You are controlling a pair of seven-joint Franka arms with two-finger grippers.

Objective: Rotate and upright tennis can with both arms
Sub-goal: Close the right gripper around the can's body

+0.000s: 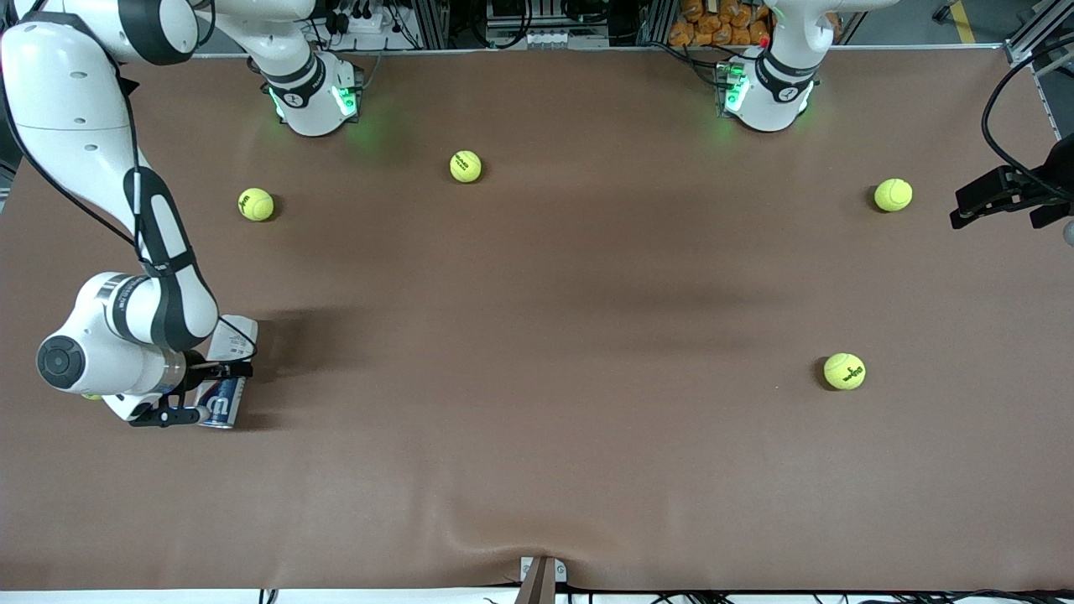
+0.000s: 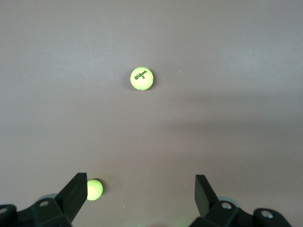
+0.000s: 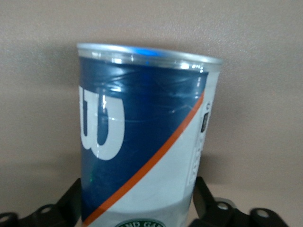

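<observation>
The tennis can (image 1: 225, 394) lies on its side on the table near the right arm's end, its silvery rim toward the front camera. It fills the right wrist view (image 3: 142, 142), navy and white with an orange stripe and a white "W". My right gripper (image 1: 205, 393) is low at the can, and in its wrist view (image 3: 138, 189) one finger stands open on each side of the can's white part. My left gripper (image 1: 1003, 195) hangs open and empty in the air at the left arm's end of the table, and its spread fingers show in the left wrist view (image 2: 141, 189).
Several yellow-green tennis balls lie scattered: one (image 1: 256, 204) and another (image 1: 466, 166) near the right arm's base, one (image 1: 893, 195) by the left gripper, one (image 1: 844, 371) nearer the camera. The left wrist view shows two balls (image 2: 141, 78) (image 2: 94, 189).
</observation>
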